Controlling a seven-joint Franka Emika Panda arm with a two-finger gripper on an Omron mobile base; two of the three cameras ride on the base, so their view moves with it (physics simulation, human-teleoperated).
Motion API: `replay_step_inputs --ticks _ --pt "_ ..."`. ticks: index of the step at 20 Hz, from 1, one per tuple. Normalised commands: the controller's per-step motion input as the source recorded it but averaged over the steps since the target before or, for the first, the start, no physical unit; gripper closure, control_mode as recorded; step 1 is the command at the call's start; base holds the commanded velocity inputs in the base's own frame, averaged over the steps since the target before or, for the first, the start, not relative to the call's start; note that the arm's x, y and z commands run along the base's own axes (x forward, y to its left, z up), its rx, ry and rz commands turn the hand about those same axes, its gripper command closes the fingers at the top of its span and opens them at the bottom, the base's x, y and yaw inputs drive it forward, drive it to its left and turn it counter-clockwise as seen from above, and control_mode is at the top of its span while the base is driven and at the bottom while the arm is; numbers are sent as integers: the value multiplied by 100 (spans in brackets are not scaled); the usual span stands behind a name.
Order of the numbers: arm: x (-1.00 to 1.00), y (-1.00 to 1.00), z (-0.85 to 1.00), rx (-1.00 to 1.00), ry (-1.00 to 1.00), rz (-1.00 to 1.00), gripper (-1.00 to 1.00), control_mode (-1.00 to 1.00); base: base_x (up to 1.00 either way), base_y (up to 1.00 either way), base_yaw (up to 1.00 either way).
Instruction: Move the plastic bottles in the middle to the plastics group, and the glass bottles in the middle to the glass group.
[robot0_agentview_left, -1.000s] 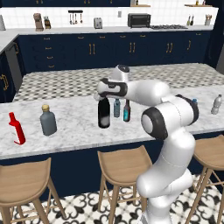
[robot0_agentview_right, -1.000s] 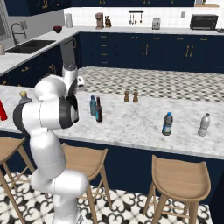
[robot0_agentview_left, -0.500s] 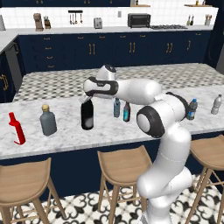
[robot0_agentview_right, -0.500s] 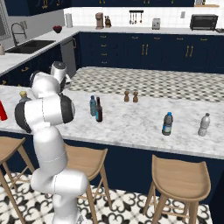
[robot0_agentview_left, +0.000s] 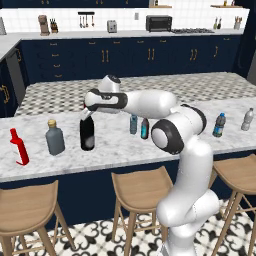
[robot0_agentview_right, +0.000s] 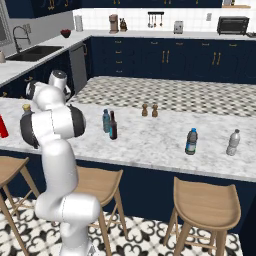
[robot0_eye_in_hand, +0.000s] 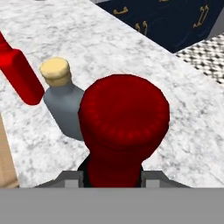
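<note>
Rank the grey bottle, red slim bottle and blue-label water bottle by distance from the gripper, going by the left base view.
1. Grey bottle, just left of the gripper.
2. Red slim bottle, further left by the counter's end.
3. Blue-label water bottle, far right.

A glossy white arm (robot0_agentview_left: 150, 102) of rounded segments, dark grey joint rings, rising from a bulbous white base.

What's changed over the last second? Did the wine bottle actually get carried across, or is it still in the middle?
The gripper, shut on the wine bottle, has carried it left along the counter, away from the pale-blue bottle and teal-labelled bottle, to beside the squat grey bottle. It is not yet released. The red bottle, grey bottle and both middle bottles stayed put.
</note>
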Motion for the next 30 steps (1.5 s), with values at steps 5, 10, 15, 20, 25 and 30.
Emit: replay_step_inputs --ticks 5,10,15,20,25,30 --pt "13 37 0 0 0 10 100 -100 0 0 0" --pt "25 31 0 0 0 11 100 -100 0 0 0" --pt "20 1 0 0 0 6 100 -100 0 0 0" --pt "37 8 0 0 0 4 100 -100 0 0 0" --pt "12 21 0 0 0 6 100 -100 0 0 0" --pt "3 21 0 0 0 5 100 -100 0 0 0"
